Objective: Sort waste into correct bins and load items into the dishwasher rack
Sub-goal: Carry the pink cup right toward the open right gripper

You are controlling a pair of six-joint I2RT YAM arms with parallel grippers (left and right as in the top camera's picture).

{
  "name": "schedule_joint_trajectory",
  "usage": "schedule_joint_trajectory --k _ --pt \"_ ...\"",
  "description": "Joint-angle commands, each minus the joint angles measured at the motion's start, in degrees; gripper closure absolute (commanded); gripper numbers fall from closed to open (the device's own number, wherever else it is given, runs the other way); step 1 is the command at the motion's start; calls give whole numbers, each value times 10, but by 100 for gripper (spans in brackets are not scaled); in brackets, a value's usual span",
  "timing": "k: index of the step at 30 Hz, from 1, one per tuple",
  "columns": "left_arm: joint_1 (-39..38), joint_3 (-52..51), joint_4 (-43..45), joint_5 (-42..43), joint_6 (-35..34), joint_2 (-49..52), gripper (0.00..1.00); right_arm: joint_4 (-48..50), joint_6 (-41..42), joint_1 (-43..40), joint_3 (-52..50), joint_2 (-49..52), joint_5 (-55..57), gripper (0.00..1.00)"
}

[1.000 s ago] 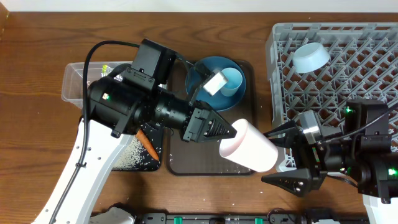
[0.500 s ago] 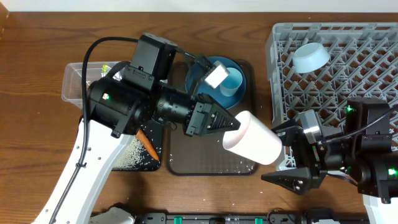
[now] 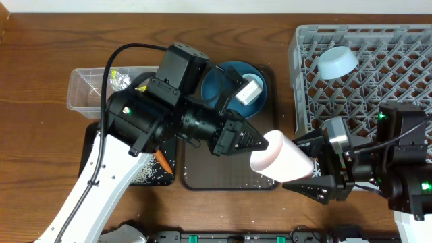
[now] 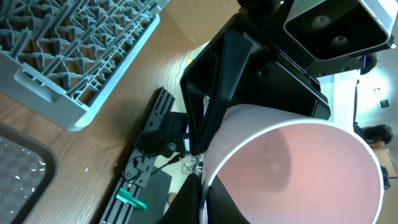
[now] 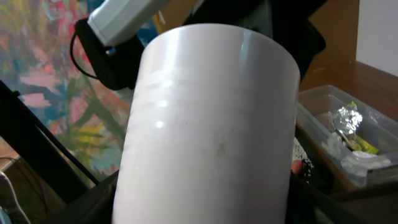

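A pale-pink cup (image 3: 280, 162) hangs on its side in the air between the brown tray and the dishwasher rack (image 3: 378, 67). My left gripper (image 3: 260, 143) is shut on its rim, one finger inside and one outside (image 4: 202, 199). My right gripper (image 3: 290, 165) reaches in from the right, and its fingers lie against both sides of the cup's body (image 5: 205, 124). A pale-blue bowl (image 3: 337, 62) rests in the rack. The dark-blue plate (image 3: 226, 84) and the light-blue cup (image 3: 255, 94) sit on the brown tray.
A clear tub (image 3: 88, 88) at the left holds crumpled foil (image 3: 120, 81); the right wrist view shows the foil (image 5: 347, 117) and a yellow-green wrapper (image 5: 364, 146) in it. A black tray (image 3: 138, 175) holds rice and a carrot (image 3: 162, 162). The brown tray (image 3: 229, 179) lies under my left arm.
My left arm has carried the pink cup rightward into the right gripper's jaws. The right jaws have narrowed onto the cup's body.
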Motion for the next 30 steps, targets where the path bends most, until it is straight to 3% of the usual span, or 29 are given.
schedule_joint_trajectory --k 1,7,11,30 --pt "-1 1 5 -9 -6 -2 94 2 -3 4 8 -3 -20 37" --pt "-1 1 -2 -10 -5 -2 94 17 -3 3 8 -3 4 33" --pt "-1 1 -29 -54 -5 -2 94 31 0 2 8 -3 4 40" --pt "-2 1 -58 -125 -5 -2 89 205 193 3 8 -3 3 47"
